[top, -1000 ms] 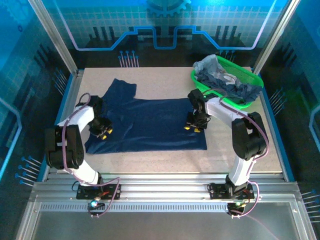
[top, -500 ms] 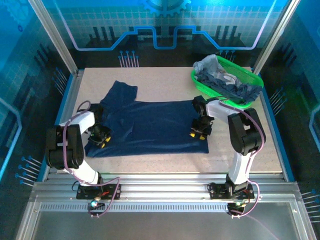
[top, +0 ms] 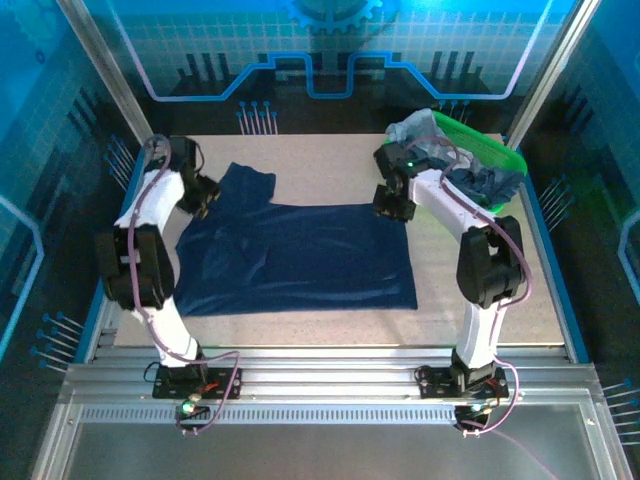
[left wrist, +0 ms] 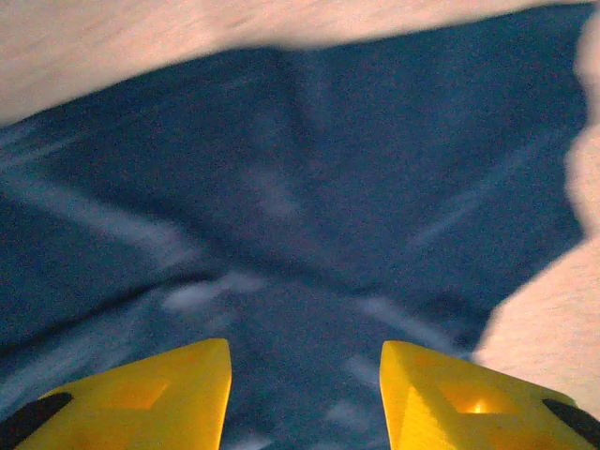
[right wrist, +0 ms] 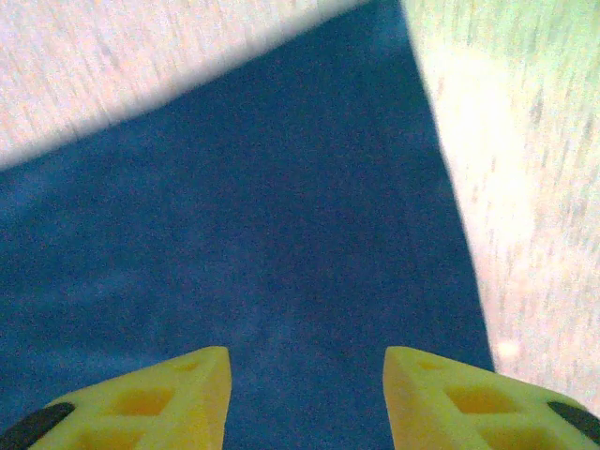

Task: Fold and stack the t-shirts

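Navy t-shirt (top: 300,255) lies spread under left gripper (left wrist: 305,380) and right gripper (right wrist: 306,380) (both gaping)

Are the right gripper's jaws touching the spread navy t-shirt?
No. In the right wrist view the right gripper has open jaws over the navy t-shirt, clear of it.

Your overhead view is sharp and evenly lit, tinted blue at the edges. Both wrist views are motion-blurred; the desk (right wrist: 511,187) glares at frame right.
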Available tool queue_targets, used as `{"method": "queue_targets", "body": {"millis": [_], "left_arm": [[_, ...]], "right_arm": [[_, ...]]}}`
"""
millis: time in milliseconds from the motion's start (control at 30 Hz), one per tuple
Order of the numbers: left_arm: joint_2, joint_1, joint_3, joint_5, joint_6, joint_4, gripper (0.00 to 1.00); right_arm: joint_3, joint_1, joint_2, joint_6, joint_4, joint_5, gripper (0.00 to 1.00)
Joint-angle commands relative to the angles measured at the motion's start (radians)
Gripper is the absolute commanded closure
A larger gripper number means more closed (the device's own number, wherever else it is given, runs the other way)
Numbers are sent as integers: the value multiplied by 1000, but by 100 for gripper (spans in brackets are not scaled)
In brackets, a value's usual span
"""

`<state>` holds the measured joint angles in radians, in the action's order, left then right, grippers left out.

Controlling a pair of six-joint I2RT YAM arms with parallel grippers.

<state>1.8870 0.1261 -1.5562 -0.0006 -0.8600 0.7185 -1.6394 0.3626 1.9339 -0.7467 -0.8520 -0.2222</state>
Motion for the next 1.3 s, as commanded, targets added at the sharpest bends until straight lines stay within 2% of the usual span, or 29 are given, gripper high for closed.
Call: {"method": "queue_targets", "body": {"millis": [0, 200, 367, 567, 800, 967, 1100, 1267], "left_arm": [[143, -6, -130, 129, 35, -80, 52], [273, -6, -289, 194, 52, -211, 51], [334, -6, -339, 218, 66, -282, 49], [401, -6, -402, 215, 85, -287, 48], [519, -3, -549, 159, 41, -212, 46], [586, -3, -667, 76, 30, -119, 44], [589, -6, -672, 2, 34, -103, 41], [609, -6, -696, -7, 40, -109, 40]], "right_arm": [[-68, -22, 128, -18, 85, -159, 49], [-128, -55, 239, -77, 220, -189, 47], [-187, -102, 332, -124, 180, -169, 46], [-254, -118, 408, -94, 135, -115, 49], [-298, -119, 460, -126, 42, -73, 62], [-335, -119, 465, -156, -60, -100, 59], [-291, -108, 439, -144, -29, -116, 54], [-320, -101, 469, -123, -35, -123, 56]]}}
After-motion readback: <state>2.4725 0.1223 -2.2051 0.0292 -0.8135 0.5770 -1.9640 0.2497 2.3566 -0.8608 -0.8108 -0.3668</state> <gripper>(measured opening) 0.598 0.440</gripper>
